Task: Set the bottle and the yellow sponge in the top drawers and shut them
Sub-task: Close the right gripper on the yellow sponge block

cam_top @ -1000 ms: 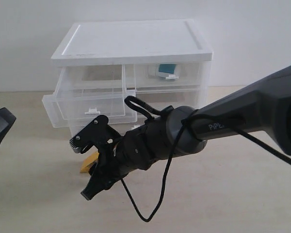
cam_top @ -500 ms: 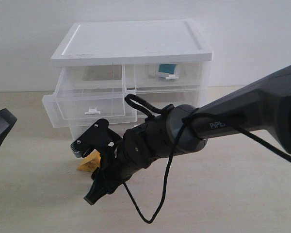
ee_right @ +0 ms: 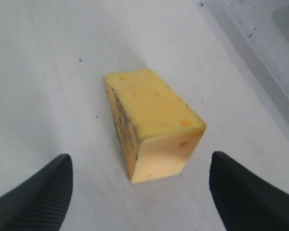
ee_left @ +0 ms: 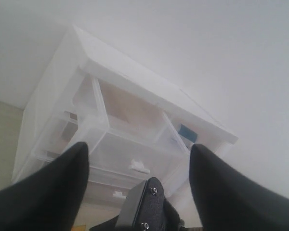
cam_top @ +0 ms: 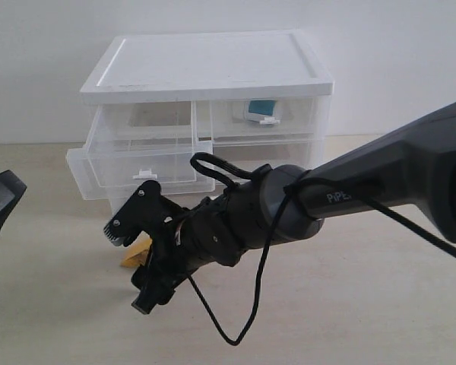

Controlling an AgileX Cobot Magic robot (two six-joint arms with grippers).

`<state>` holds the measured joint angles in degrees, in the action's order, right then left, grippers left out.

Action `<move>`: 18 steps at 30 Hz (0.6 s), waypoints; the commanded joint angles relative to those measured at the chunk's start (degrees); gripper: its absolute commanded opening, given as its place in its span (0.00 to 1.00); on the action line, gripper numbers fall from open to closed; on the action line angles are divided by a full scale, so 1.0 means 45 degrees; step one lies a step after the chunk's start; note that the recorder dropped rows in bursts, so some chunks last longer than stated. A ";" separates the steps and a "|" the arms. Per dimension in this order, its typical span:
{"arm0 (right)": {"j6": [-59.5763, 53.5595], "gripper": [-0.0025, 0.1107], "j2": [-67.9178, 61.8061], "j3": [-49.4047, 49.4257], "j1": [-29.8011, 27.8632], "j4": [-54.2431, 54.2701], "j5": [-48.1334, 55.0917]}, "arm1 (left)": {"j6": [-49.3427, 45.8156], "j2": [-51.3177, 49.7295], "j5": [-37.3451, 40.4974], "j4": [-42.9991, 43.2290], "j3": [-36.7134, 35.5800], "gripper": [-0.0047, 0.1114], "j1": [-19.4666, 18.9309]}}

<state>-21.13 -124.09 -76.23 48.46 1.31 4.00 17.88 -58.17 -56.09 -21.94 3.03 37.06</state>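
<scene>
Yellow sponge (ee_right: 151,122): lies on bench (cam_top: 349,304), under spread right pincer (cam_top: 130,268). Left pincer (ee_left: 139,183): spread, empty.

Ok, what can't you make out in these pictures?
- Yellow sponge: exterior view, mostly hidden behind the right arm's fingers; only a corner shows.
- Bottle: exterior view, only a teal patch through the shut top right drawer's cloudy front.
- Left arm's fingers: exterior view, cut off by the left edge.
- Lower drawers: exterior view, partly covered by the right arm.
</scene>
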 commanded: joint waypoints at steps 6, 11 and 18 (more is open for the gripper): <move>-0.0153 0.70 0.0008 0.0034 0.0015 -0.0156 -0.1237 | -0.0067 0.0096 0.0010 -0.0035 -0.0051 0.53 0.0048; -0.0149 0.70 -0.0084 0.0034 0.0015 -0.0156 -0.1526 | -0.0067 0.0096 0.0048 -0.0035 -0.0051 0.53 0.0048; -0.0102 0.70 -0.0620 0.0034 0.0015 -0.0156 -0.2009 | -0.0067 0.0096 0.0048 -0.0035 -0.0051 0.53 0.0048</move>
<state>-21.61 -126.39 -76.23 48.46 0.80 -3.37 17.88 -58.17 -56.09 -21.94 3.03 37.06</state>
